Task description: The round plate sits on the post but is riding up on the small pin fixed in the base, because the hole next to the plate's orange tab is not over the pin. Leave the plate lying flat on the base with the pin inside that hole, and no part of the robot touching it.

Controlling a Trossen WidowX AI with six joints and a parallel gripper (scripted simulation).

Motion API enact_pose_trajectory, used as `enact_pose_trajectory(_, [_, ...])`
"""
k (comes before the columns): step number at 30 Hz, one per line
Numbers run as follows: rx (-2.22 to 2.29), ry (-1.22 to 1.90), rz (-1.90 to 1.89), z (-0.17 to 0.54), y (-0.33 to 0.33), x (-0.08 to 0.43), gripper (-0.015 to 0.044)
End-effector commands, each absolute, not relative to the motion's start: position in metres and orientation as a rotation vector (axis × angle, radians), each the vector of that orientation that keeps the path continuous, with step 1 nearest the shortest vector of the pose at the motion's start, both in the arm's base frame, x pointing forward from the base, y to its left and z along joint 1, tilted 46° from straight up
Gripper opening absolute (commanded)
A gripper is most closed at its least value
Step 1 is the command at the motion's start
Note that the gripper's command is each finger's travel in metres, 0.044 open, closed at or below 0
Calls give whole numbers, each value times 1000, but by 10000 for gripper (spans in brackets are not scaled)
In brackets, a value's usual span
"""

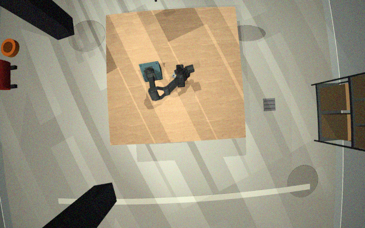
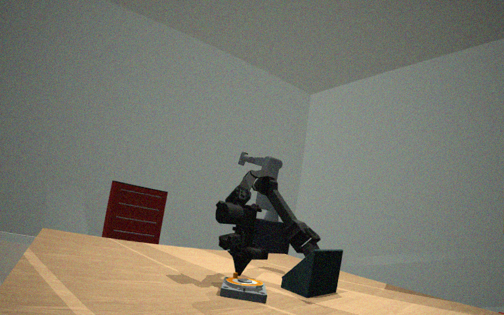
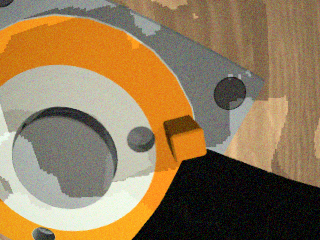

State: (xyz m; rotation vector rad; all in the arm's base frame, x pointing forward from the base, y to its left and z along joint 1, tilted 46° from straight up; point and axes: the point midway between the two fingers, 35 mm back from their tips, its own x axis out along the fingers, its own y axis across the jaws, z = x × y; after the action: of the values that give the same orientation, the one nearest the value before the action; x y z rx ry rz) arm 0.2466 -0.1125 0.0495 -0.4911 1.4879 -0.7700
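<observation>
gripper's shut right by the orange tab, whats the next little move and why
Probably a short sideways nudge on the orange tab to turn the round plate a little further about the post. The gripper is shut, holds nothing, and its tip sits right beside the tab. In the wrist view the hole next to the tab looks dark, and I can't tell whether the pin is in it yet.

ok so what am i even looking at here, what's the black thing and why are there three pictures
The black thing is a robot arm bolted to a wooden table. One picture looks straight down from the ceiling, one looks from the side, and one comes from a camera on the arm's wrist. Under the arm sits a grey base carrying a round orange and white plate with a small orange tab. The gripper points down by that tab, its fingers shut and holding nothing.
</observation>
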Motion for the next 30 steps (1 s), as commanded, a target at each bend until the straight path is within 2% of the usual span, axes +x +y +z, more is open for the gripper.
enact_pose_trajectory(1, [-485, 1460, -775, 52, -113, 254, 0])
enact_pose_trajectory(30, [-485, 1460, -775, 53, -114, 258, 0])
